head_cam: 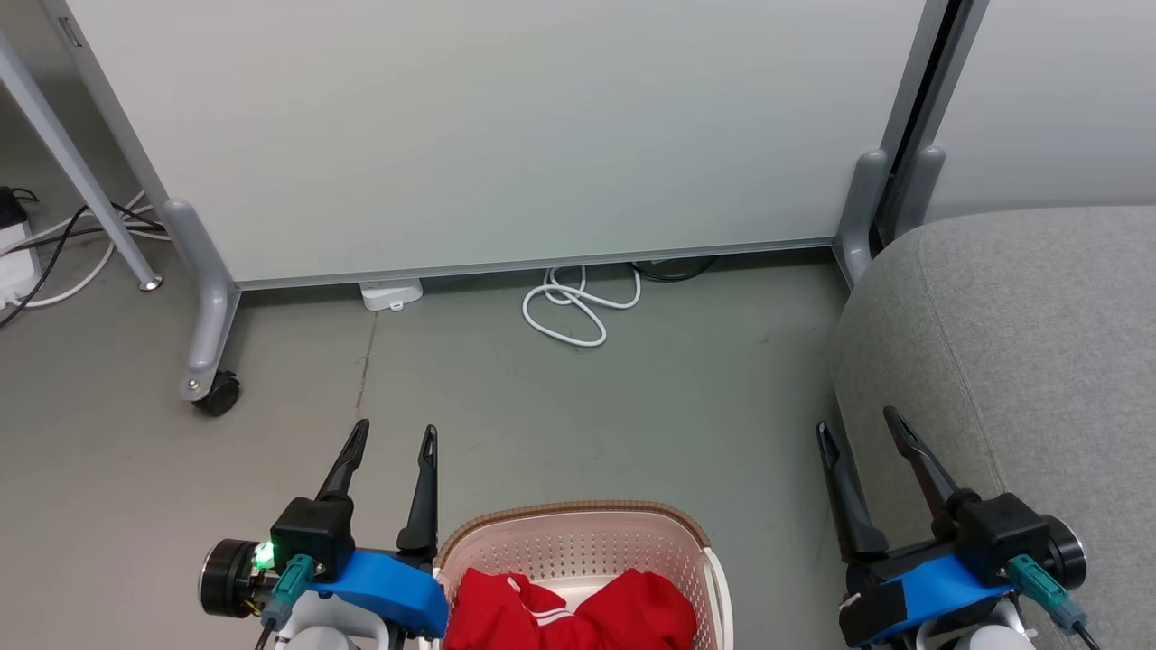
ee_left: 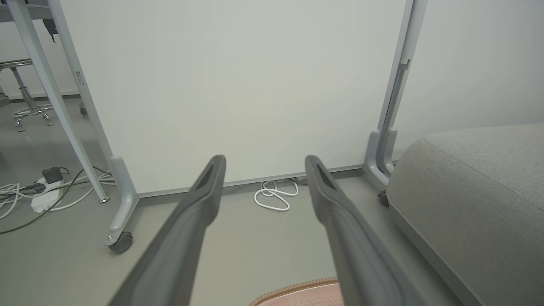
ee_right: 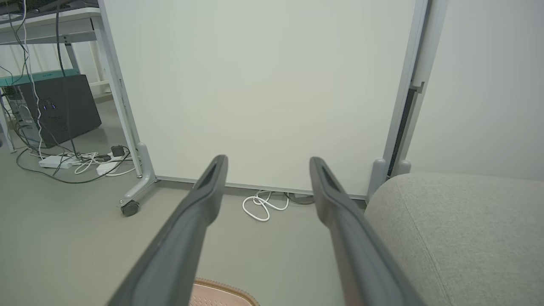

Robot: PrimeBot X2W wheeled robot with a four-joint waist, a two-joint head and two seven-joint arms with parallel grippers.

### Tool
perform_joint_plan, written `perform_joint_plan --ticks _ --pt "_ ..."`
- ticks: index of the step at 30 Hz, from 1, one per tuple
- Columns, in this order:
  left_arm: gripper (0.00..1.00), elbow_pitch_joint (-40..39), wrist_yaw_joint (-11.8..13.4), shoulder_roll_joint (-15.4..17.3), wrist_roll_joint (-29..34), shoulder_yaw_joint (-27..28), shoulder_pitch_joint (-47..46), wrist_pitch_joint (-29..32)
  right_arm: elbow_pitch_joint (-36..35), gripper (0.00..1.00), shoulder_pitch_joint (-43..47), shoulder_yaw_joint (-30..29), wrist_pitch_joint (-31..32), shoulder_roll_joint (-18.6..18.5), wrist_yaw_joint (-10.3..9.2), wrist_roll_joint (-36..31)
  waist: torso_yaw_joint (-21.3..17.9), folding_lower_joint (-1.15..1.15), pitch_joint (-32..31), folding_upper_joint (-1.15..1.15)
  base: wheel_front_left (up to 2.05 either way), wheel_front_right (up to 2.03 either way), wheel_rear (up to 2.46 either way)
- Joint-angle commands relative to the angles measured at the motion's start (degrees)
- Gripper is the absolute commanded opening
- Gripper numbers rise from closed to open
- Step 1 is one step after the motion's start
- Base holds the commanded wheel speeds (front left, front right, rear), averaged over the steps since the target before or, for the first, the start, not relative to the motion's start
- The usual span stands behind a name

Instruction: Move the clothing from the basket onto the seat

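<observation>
Red soft clothing in perforated oval basket

Bright, even indoor light — shadows soft, focus sharp, wrist views bowed at the edges.

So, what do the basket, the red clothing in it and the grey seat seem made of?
Cream-white oval basket: likely moulded plastic, matte, with punched holes and a brown woven-look rim. Red striped clothing: soft fabric, smooth, it folds loosely. Large grey seat: woven upholstery cloth, speckled weave and a stitched seam.
</observation>
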Motion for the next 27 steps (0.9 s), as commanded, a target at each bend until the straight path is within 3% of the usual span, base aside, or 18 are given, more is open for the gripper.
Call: perform_joint_plan --ticks 1,18,27 --pt "1.00 0.07 0.07 0.09 0.13 0.09 -0.63 -0.28 -0.09 1.00 0.25 -0.02 -0.21 -0.24 0.03 0.21 0.01 0.00 -0.03 0.00 0.00 0.00 0.00" --pt "1.00 1.22 -0.68 -0.05 0.54 -0.53 -2.04 -0.28 0.99 1.00 -1.24 -0.35 -0.21 -0.23 0.03 0.16 -0.06 0.00 1.53 0.00 0.00 0.00 0.00" --pt "1.00 10.02 -2.97 1.51 2.71 -5.96 -10.59 -0.23 -0.26 1.00 -4.67 0.38 -0.21 -0.23 0.03 -1.08 -1.53 0.00 8.48 0.00 0.00 0.00 0.00"
